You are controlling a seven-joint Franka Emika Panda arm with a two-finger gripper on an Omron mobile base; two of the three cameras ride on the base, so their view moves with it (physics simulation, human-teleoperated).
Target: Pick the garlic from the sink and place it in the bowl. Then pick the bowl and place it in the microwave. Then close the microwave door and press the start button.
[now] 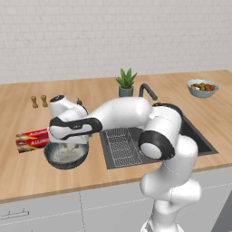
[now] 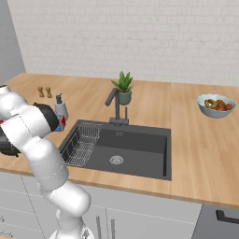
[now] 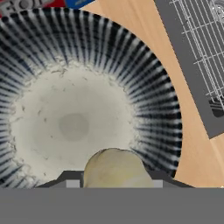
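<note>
Fingers [image 3: 114,183] gripping garlic [image 3: 114,168], above bowl [image 3: 148,87]

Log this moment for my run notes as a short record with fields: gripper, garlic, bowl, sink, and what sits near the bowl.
gripper: over the bowl's inside, shut on the garlic
garlic: pale bulb between the fingers, above the bowl, not yet released
bowl: on the counter left of the sink, upright
sink: basin bare, wire rack at its left side
near bowl: red foil box just behind it

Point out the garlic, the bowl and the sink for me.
garlic [image 3: 114,168]: hand view, its pale rounded top.
bowl [image 3: 153,100]: hand view, ribbed inner wall on the right.
sink [image 2: 140,151]: right base view, bare basin floor.
</note>
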